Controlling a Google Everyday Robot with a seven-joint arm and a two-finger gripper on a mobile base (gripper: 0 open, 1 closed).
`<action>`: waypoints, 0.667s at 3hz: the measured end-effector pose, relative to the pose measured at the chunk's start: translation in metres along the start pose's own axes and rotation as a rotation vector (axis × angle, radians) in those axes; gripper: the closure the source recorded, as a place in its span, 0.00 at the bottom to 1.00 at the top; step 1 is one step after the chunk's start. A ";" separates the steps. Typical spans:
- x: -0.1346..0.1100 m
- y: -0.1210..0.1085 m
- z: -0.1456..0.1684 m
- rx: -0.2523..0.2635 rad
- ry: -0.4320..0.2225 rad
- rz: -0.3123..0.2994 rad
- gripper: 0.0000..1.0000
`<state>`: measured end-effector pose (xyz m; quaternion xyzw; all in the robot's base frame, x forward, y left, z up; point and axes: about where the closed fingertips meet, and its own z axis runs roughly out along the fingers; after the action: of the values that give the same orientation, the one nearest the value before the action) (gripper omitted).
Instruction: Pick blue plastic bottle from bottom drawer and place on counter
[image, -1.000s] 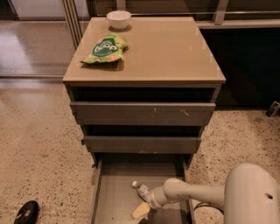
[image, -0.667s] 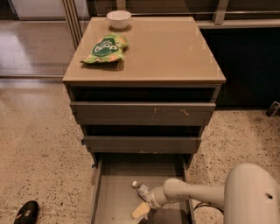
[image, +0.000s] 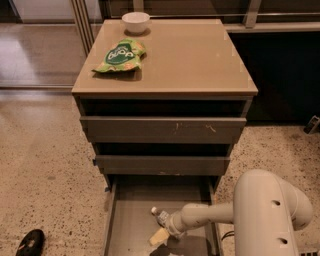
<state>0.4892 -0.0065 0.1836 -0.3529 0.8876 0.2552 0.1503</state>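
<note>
**Grasp stage: bottle low in the bottom drawer**

It lies on the open drawer's floor, white cap pointing up-left. My gripper sits right against its lower end, and I cannot tell whether it is clamped on or merely touching. I judge this the pick step. Next I need a sure hold, then a lift clear of the upper drawers to the counter, avoiding the snack bag and bowl.

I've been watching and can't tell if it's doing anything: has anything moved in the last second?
Yes, the arm has shifted a little. The gripper sits down in the open bottom drawer, right at the blue plastic bottle; the green snack bag and white bowl on the counter have not shifted.
</note>
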 end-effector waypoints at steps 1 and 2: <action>0.000 0.000 0.000 0.000 0.000 0.000 0.00; 0.003 -0.008 0.002 0.013 0.006 0.021 0.00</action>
<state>0.4926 -0.0124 0.1778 -0.3435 0.8933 0.2499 0.1471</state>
